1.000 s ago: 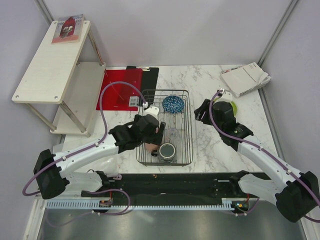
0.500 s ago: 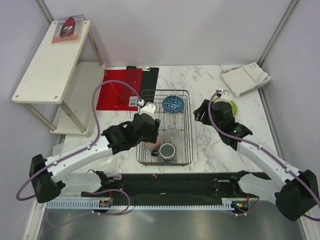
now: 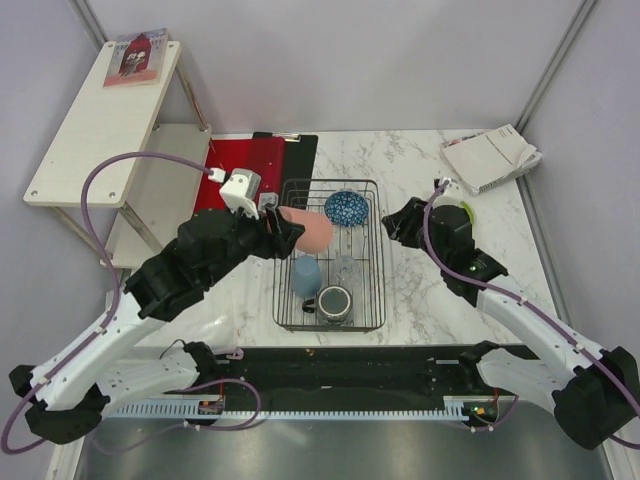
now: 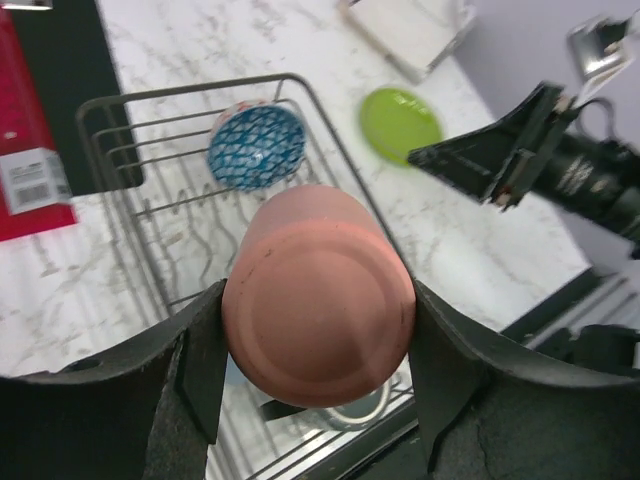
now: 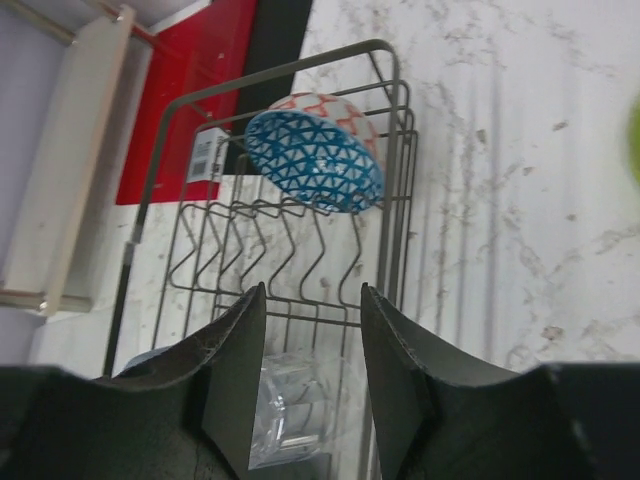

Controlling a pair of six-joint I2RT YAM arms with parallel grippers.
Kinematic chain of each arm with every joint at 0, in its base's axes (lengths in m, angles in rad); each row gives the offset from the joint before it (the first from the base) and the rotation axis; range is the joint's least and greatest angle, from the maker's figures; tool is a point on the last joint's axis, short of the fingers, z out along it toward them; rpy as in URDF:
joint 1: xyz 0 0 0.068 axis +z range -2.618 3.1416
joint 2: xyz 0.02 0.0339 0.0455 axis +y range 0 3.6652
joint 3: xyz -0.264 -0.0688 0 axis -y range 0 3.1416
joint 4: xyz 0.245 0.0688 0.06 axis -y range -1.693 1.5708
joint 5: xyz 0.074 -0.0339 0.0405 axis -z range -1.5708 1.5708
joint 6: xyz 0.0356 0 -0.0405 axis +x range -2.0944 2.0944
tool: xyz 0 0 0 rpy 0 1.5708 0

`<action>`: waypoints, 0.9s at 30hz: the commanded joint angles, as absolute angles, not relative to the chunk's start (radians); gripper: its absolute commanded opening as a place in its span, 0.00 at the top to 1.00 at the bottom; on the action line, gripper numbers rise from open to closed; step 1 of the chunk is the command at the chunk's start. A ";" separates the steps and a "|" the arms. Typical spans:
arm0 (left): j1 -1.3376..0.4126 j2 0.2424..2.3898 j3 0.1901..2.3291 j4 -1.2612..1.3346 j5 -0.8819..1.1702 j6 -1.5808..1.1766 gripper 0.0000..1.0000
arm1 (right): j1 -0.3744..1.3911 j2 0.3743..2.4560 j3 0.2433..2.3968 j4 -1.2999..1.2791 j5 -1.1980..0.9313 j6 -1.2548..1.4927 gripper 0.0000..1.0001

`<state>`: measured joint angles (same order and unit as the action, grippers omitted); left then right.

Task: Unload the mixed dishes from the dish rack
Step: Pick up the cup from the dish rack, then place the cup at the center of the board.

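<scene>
Salmon-pink cup (image 4: 318, 305) clamped in left gripper (image 4: 320, 345) above dish rack (image 3: 378, 250); lime-green plate (image 4: 400, 122) out; patterned bowl (image 3: 346, 208), glass (image 3: 344, 268), mug (image 3: 335, 300) left; right gripper (image 5: 310, 360) spread, empty

Salmon-pink cup (image 3: 312, 230): now lifted out of the black wire dish rack (image 3: 372, 300), held sideways above its far-left corner by the left gripper's (image 3: 290, 232) fingers (image 4: 200, 370). Left arm has swung back and leftward.
</scene>
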<state>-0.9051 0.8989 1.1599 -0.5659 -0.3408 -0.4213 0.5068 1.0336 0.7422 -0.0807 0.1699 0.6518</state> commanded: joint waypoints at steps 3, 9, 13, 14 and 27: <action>-0.605 0.873 1.094 -0.289 0.289 -0.578 0.98 | 0.509 0.960 0.693 0.184 -0.093 0.712 0.50; -0.382 0.882 0.962 0.074 0.672 -0.859 0.98 | 0.511 0.920 0.664 0.305 -0.199 0.741 0.46; -0.324 0.952 0.847 0.514 0.807 -1.153 0.98 | 0.509 0.930 0.634 0.389 -0.268 0.787 0.46; -0.316 0.968 0.812 0.576 0.816 -1.193 0.98 | 0.509 0.934 0.629 0.403 -0.279 0.796 0.46; -0.313 1.068 0.744 0.796 0.828 -1.319 0.98 | 0.511 1.029 0.612 0.684 -0.434 0.920 0.46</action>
